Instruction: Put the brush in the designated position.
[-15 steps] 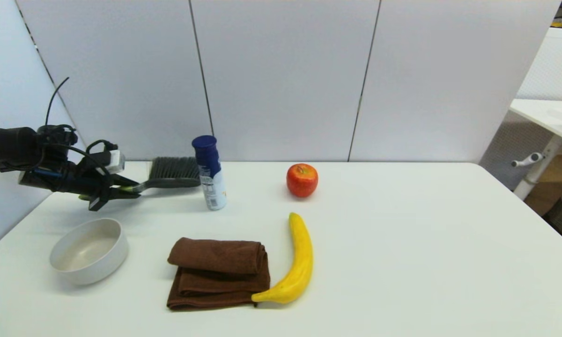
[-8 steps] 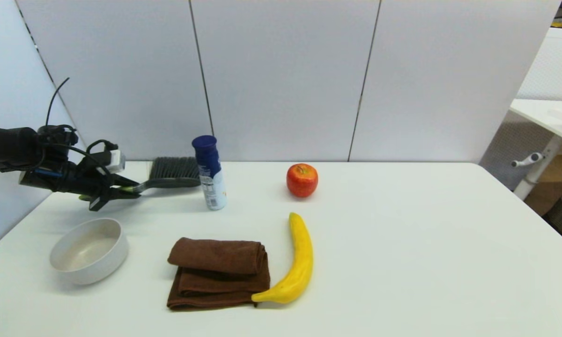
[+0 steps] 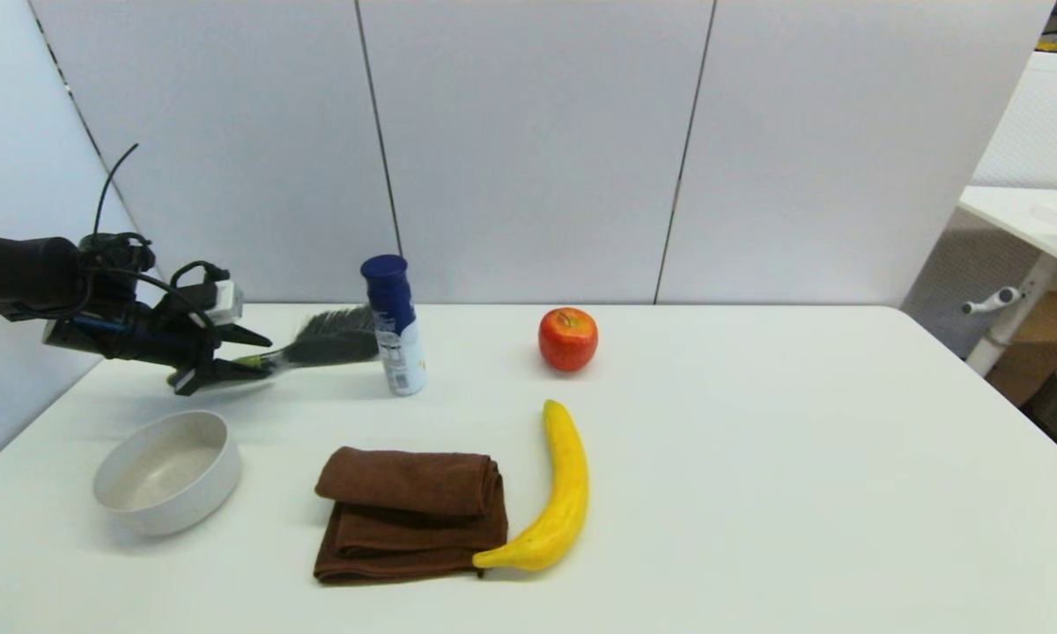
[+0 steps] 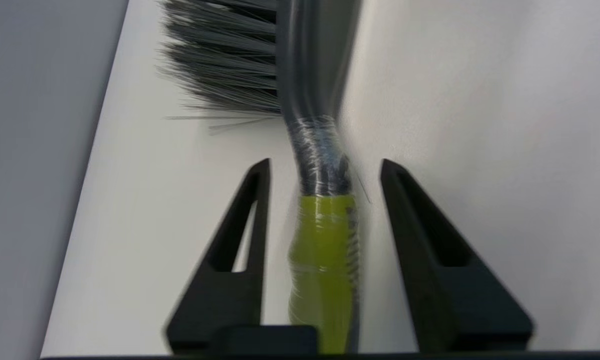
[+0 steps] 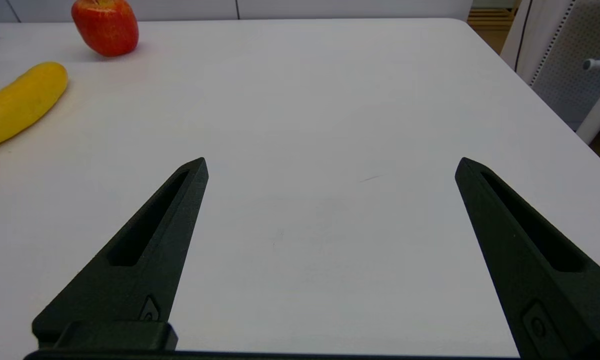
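Tilted since before, brush [image 3: 321, 347] points bristle-end rightward, released from spread left end effector [image 3: 245, 352].

A white table [image 3: 757, 458] is seen before pale wall panels. At far left, the left gripper [image 3: 251, 352] is held above the tabletop with the lime-green handle end of the brush [image 3: 326, 345] between its fingers; the dark bristled head is pointed right, partly hidden behind an upright blue-capped bottle [image 3: 394, 326]. A red apple [image 3: 568, 338] is set farther right, apart from the bottle. Nearer, a white bowl [image 3: 166, 473] is placed at left, a folded brown cloth [image 3: 410, 513] at centre, and a yellow banana [image 3: 550, 493] is laid just beside the cloth's right edge, its near tip touching it.
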You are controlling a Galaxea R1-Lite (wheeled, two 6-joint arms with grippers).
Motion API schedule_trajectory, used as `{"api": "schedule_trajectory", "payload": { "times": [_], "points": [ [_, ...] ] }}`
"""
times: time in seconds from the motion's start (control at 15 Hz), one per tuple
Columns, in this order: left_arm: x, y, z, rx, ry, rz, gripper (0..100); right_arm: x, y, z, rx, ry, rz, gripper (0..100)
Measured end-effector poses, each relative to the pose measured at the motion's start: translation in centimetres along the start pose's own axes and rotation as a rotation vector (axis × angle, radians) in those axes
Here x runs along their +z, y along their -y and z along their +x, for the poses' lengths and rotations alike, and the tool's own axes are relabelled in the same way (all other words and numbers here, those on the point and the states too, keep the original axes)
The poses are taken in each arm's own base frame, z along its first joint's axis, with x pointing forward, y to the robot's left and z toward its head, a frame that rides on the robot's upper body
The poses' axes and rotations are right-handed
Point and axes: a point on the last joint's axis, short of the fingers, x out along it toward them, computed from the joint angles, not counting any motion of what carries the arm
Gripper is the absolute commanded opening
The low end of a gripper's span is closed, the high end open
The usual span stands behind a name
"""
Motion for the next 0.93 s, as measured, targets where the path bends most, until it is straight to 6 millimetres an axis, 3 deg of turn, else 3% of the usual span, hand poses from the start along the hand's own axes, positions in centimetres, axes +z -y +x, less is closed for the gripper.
{"api": "schedule_trajectory", "payload": {
  "times": [0.27, 0.47, 0.67, 0.93],
  "points": [
    [0.5, -0.1, -0.5, 0.010, -0.009, -0.002, 100, 0.0, 0.0, 0.0, 0.000, 0.000, 0.001, 100],
    [3.1, -0.5, -2.3, 0.052, -0.014, -0.025, 100, 0.0, 0.0, 0.0, 0.000, 0.000, 0.001, 100],
    [9.1, -0.4, -5.1, 0.131, -0.041, -0.093, 100, 0.0, 0.0, 0.0, 0.000, 0.000, 0.001, 100],
    [21.6, 3.0, -7.7, 0.278, -0.040, -0.342, 100, 0.0, 0.0, 0.0, 0.000, 0.000, 0.000, 100]
  ]
}}
